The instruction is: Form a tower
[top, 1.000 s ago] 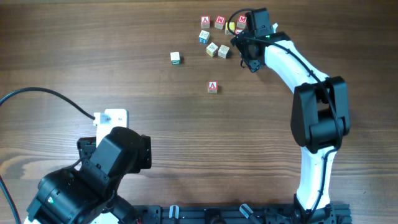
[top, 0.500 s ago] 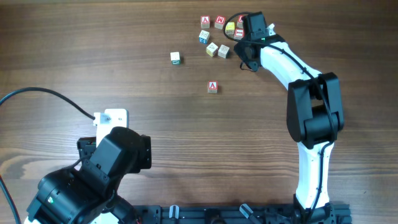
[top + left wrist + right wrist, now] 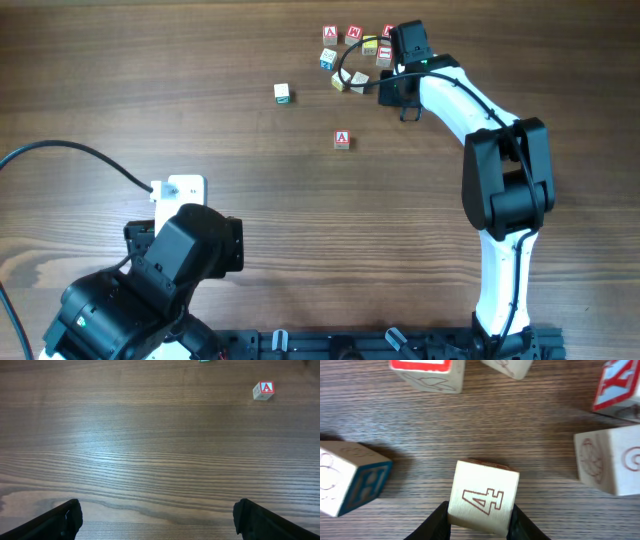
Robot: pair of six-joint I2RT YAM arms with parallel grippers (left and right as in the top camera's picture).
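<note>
No tower shows in these views. My right gripper (image 3: 480, 516) is shut on a pale wooden cube (image 3: 483, 494) with a red outlined "4" on its face, one black finger on each side. Round it on the table lie a blue-lettered cube (image 3: 351, 478) to the left, a red-topped cube (image 3: 427, 371) ahead on the left, a red-and-blue cube (image 3: 619, 384) at upper right and a plain engraved cube (image 3: 610, 460) to the right. Overhead, the right arm (image 3: 450, 95) reaches into this cluster at the far side. My left gripper (image 3: 159, 520) is open over bare wood.
A lone red "A" cube (image 3: 342, 139) sits mid-table, also in the left wrist view as a red "A" cube (image 3: 263, 390). A green-marked cube (image 3: 282, 93) lies left of the cluster. A white box (image 3: 180, 188) and a black cable (image 3: 70, 150) are near the left arm (image 3: 150, 280).
My right gripper has turned in the cube cluster and closed on the "4" cube. The left arm has not moved.
</note>
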